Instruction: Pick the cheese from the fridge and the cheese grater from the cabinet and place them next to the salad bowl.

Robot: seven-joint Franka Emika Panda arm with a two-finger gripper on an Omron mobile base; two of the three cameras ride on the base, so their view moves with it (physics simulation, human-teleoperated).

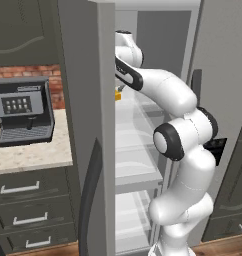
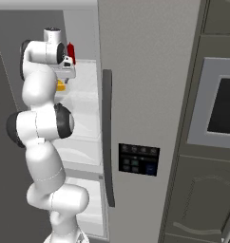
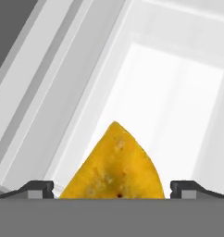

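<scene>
The fridge stands with its left door swung open, and my arm reaches onto an upper clear shelf. The cheese, a yellow-orange wedge, lies on that shelf, pointing up right in front of the hand camera. My gripper is open, one fingertip on each side of the wedge and apart from it. From the base the cheese peeks out past the door edge, and it sits just under the hand. The cheese grater and salad bowl are out of view.
A red bottle stands on the shelf behind the hand. The shut fridge door with its dark handle lies to the right, beside an oven. Left are a coffee machine, counter, drawers and a dark wall cabinet.
</scene>
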